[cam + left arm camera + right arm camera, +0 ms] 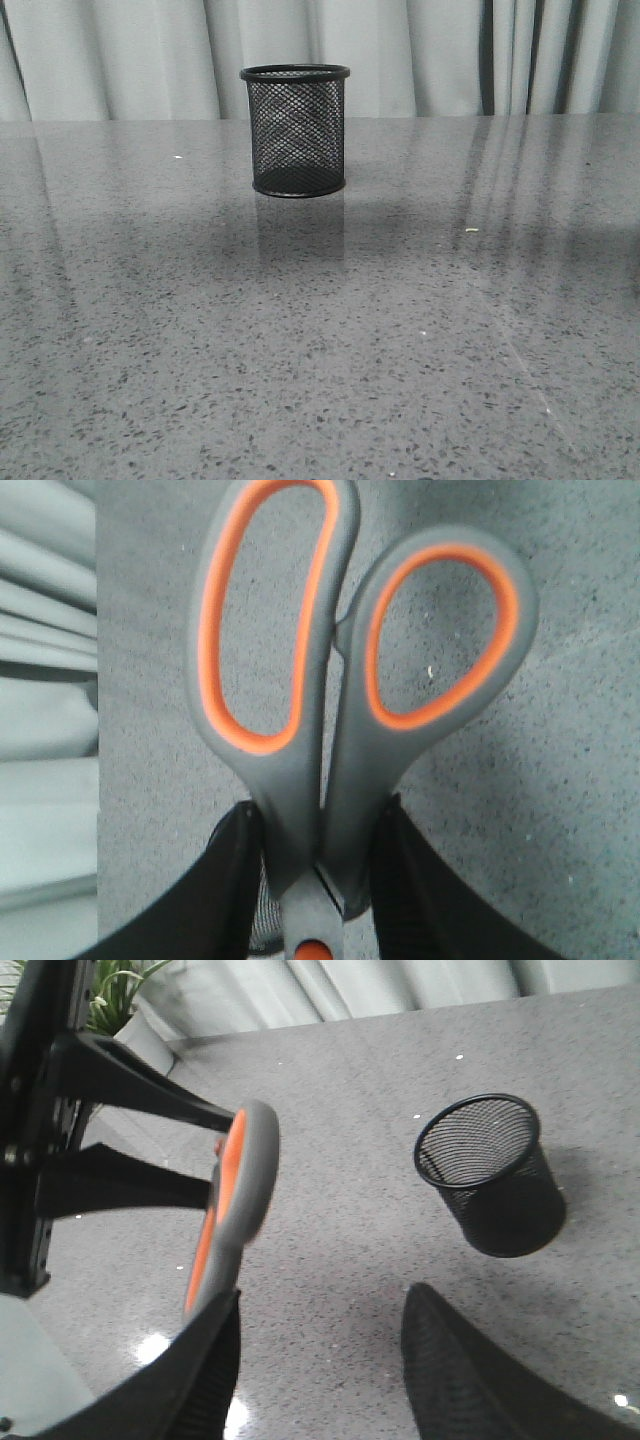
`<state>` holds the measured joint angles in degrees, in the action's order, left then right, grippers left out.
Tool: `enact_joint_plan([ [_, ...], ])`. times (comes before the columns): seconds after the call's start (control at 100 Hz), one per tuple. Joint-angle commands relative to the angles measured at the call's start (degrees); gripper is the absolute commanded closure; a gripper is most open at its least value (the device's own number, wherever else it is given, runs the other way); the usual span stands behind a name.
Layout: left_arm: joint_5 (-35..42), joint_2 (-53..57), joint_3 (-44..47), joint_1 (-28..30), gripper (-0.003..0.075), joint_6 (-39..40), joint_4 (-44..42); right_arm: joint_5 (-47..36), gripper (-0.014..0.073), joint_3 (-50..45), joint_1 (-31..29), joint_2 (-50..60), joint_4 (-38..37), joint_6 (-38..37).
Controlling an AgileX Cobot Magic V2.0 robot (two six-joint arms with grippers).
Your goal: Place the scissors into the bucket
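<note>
The scissors [330, 700] have grey loops lined orange and an orange pivot. My left gripper [320, 815] is shut on them just below the loops, one black finger on each side. A bit of the bucket's mesh [272, 920] shows behind the blades. The black wire-mesh bucket [296, 130] stands upright and empty at the back middle of the table. In the right wrist view the scissors [240, 1195] hang edge-on in the air, held by the left arm [60, 1130], well apart from the bucket [490, 1175]. My right gripper [326, 1300] is open and holds nothing. Neither gripper shows in the front view.
A grey speckled table [320, 350] carries only the bucket and a small pale crumb [472, 230]. Pale curtains [450, 50] hang behind the far edge. A potted plant [120, 990] stands beyond the table's side.
</note>
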<state>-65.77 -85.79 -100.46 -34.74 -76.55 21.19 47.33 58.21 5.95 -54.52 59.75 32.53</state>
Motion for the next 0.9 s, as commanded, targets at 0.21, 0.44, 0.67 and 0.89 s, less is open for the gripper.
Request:
enact_joint_plan([
  [0.21,6.65,2.27,-1.79,-5.02,0.0677,4.07,-0.28,0.53,0.0262,2.02,0.11,-3.47,10.73,4.64],
  [0.44,7.46,2.27,-1.79,-5.94,0.0677,5.2,-0.88,1.53,0.0262,2.11,0.11,-4.73,14.44,6.6],
  [0.67,7.46,2.27,-1.79,-5.94,0.0677,7.08,-4.63,1.72,0.0262,2.11,0.11,-4.73,14.44,7.08],
  [0.89,7.59,2.27,-1.79,-5.94,0.0677,7.08,-2.06,1.43,0.0262,2.11,0.11,-4.73,15.87,8.42],
])
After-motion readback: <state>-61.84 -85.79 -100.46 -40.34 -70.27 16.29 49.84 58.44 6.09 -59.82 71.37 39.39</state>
